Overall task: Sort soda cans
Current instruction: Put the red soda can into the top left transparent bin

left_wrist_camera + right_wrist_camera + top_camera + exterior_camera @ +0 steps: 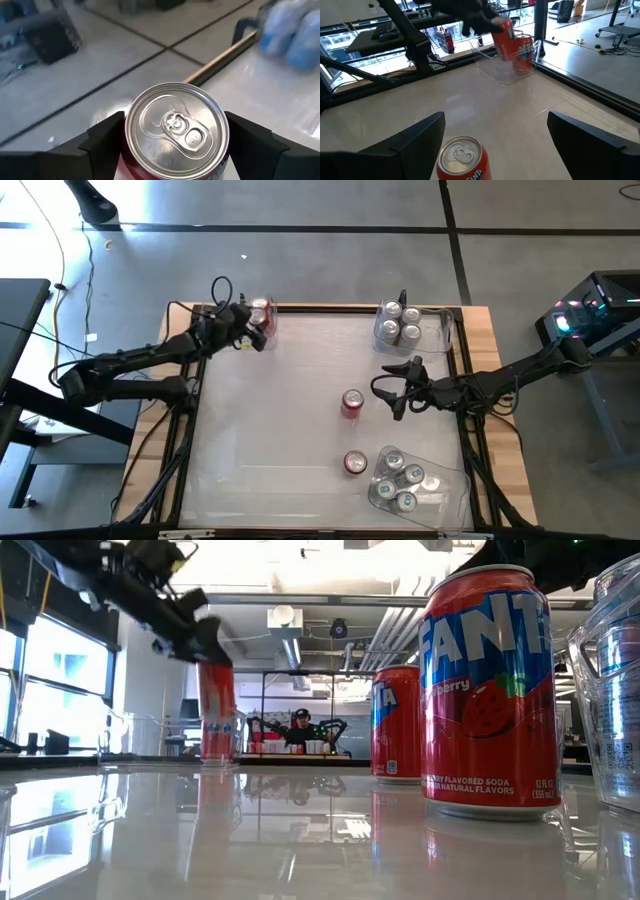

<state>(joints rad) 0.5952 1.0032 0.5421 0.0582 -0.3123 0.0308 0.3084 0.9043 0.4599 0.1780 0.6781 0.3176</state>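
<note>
- The red can in the left claw is cut off below; its label is hidden.
- Cans at 2 o'clock are blurred.
- The person behind the tabletop is too small to make out.

Grey concrete floor around the table; bright windows left; exposed ceiling ducts.

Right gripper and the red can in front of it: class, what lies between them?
Nothing: bare table between the open right gripper and the red can, shown in the high view.
</note>
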